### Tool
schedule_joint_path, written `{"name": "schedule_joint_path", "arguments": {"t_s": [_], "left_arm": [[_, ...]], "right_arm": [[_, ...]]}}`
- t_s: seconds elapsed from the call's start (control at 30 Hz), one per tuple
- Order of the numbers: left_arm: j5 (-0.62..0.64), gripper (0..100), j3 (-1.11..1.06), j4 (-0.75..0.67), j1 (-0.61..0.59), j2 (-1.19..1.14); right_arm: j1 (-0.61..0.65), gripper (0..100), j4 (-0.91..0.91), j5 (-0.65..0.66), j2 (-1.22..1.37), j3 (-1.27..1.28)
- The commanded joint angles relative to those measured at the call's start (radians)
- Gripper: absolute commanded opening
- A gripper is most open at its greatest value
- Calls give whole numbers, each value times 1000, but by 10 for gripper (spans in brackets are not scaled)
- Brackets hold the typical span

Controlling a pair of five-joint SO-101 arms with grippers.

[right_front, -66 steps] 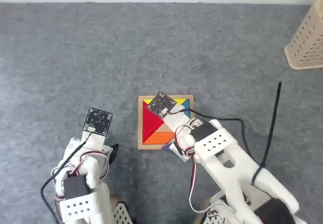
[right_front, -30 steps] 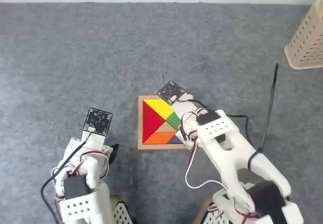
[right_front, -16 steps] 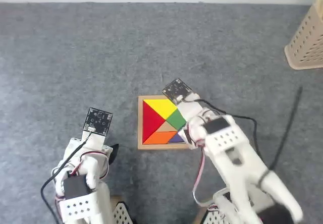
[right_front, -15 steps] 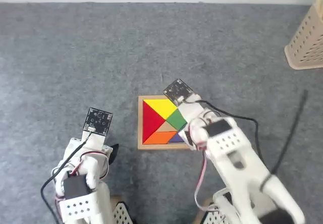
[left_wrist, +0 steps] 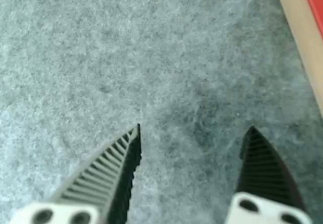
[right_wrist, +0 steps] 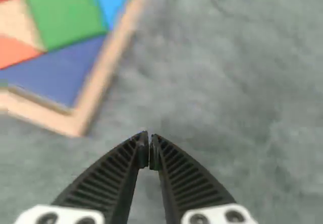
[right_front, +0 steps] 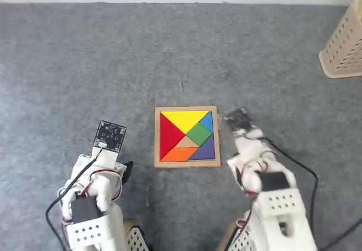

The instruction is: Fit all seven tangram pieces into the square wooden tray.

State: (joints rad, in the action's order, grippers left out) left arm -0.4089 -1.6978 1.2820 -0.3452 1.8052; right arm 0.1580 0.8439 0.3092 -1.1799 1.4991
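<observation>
Snugly tiled flat tangram pieces [right_front: 187, 136] inside square wooden tray [right_front: 157, 139]

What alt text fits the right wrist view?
The right gripper, fingers shut on nothing, points at grey carpet just outside a corner of the wooden tray. A green square and a dark blue piece lie inside it.

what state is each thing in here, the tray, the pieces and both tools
square wooden tray: lying flat on the carpet, filled.
tangram pieces: all seven seated flat inside the tray, none left outside.
left tool: open, empty, over bare carpet beside the tray.
right tool: shut, empty, over the carpet just off a tray corner.
</observation>
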Motion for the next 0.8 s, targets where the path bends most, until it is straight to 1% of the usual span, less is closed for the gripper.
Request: {"name": "schedule_joint_path", "arguments": {"t_s": [0.0,0.1,0.27,0.4,0.77], "left_arm": [[6,299,13,2,3,17],[6,299,13,2,3,17],[6,299,13,2,3,17],[6,299,13,2,3,17],[6,299,13,2,3,17]], "right_arm": [[-119,12,13,-5,-159,44],[-156,12,56,-3,-271,104],[-156,12,79,-3,-443,192],[-157,12,163,-3,-545,190],[-159,13,165,-3,-584,187]]}}
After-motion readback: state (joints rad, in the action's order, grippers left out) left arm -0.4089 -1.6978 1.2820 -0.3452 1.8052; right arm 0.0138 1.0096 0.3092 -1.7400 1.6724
